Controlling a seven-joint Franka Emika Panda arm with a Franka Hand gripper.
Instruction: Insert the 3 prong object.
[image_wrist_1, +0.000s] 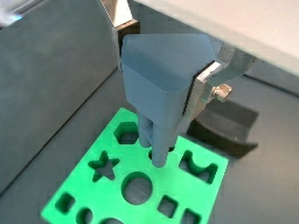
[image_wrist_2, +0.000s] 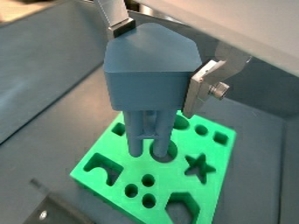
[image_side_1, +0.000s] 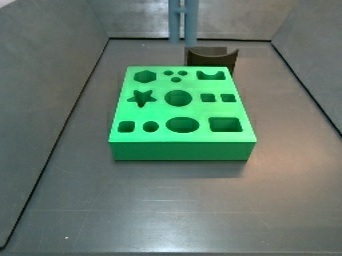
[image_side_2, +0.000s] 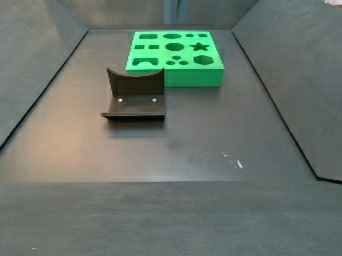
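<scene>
Hanging upright above the green block (image_wrist_1: 140, 179), the 3 prong object (image_wrist_1: 162, 83) had its long axis vertical, its broad blue-grey head uppermost and its narrow parallel prongs pointing straight down at the block's top face. In both wrist views the gripper (image_wrist_2: 158, 54) clenched that head from either side: a silver finger plate (image_wrist_2: 211, 83) pressed one flank, and another finger (image_wrist_1: 117, 39) showed at the opposite flank. The prong tips hung close over the block's cut-outs, near a round hole (image_wrist_2: 165, 152) and beside a star-shaped hole (image_wrist_2: 198, 165); whether the tips touched the block or had entered any opening could not be told from these angles.

In a side view the bar (image_side_1: 182, 18) showed only as a slim vertical strip at the far edge of the counter, its lower end showing just above the dark brown notched block (image_side_1: 211, 55), while the gripper itself lay out of that frame. The green block (image_side_1: 179, 112) rested flat near the middle of the counter (image_side_1: 80, 190), toward the far edge, with the notched block just behind its far right corner.

From the opposite side, the green block (image_side_2: 178, 55) sat toward the far edge of the counter, and the fixture (image_side_2: 134, 96) stood just in front of its left corner, near it but apart.
</scene>
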